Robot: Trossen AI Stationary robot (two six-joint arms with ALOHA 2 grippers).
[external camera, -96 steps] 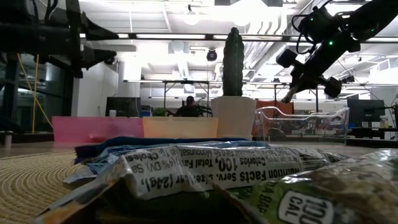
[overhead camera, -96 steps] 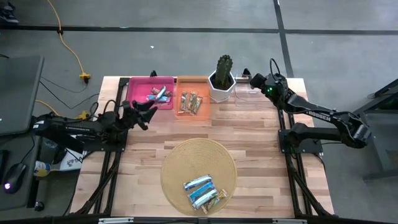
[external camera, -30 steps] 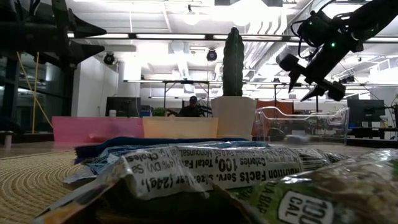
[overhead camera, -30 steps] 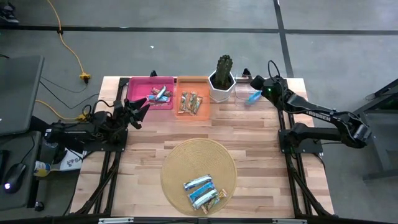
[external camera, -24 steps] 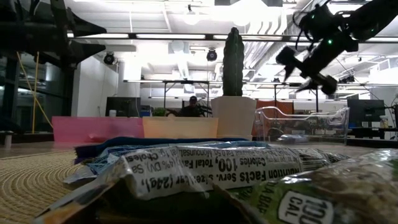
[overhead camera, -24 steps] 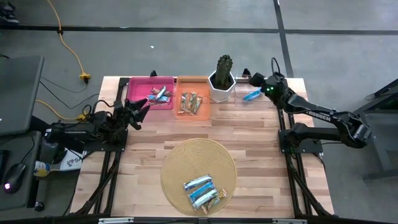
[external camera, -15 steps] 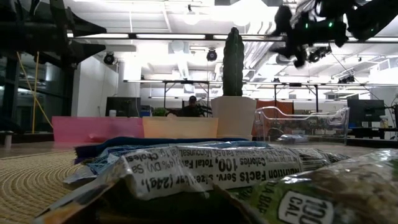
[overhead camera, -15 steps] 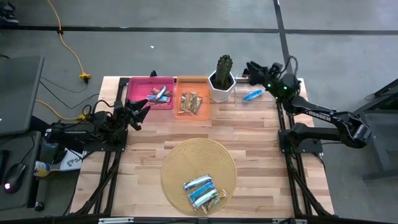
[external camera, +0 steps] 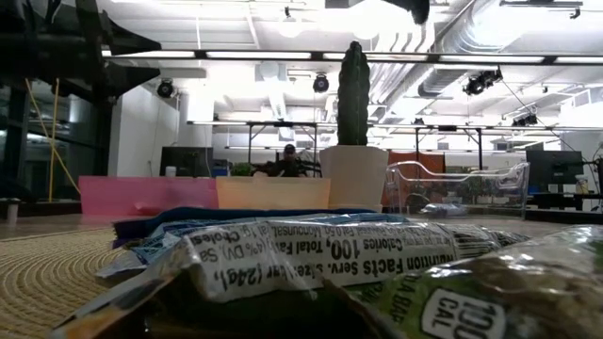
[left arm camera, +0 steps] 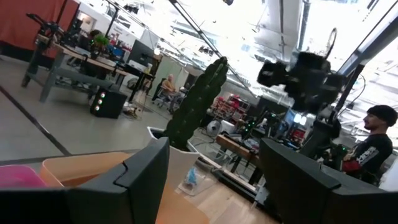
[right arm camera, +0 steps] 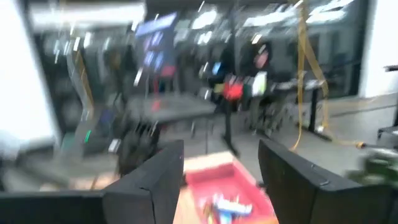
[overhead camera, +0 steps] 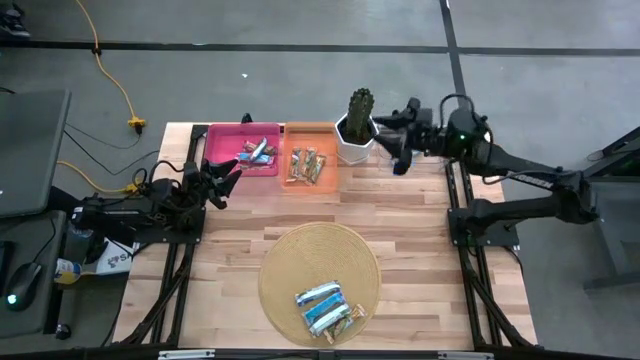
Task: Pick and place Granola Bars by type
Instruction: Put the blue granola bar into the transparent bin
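The remaining granola bars (overhead camera: 325, 308) lie heaped on a round woven mat (overhead camera: 290, 262) at about 6 o'clock on the table, a few wrappers overlapping: blue-and-white ones on top, a tan one tucked at the edge. More bars already sit sorted at 12 o'clock, blue-and-red ones in the pink tray (overhead camera: 225, 140) and tan ones in the orange tray (overhead camera: 325, 170) beside it. Past the potted cactus (overhead camera: 358, 125) a clear tray (external camera: 452, 188) stands toward 1 o'clock.

The right gripper (overhead camera: 400, 128) hangs raised just beside the cactus, above the clear tray; its wrist view shows the two fingers (right arm camera: 149, 183) spread apart with nothing between them. The left gripper (overhead camera: 222, 182) waits at 9 o'clock, short of the pink tray, its fingers (left arm camera: 134, 174) likewise wide apart and empty.

These bars look light and flat, stiff enough through the middle, but the glossy film wrapper probably slips and crinkles. A pinch across the narrow width at mid-length, from above, should hold best; the crimped ends would likely fold. Since the bars overlap, taking the topmost first would avoid dragging its neighbours.
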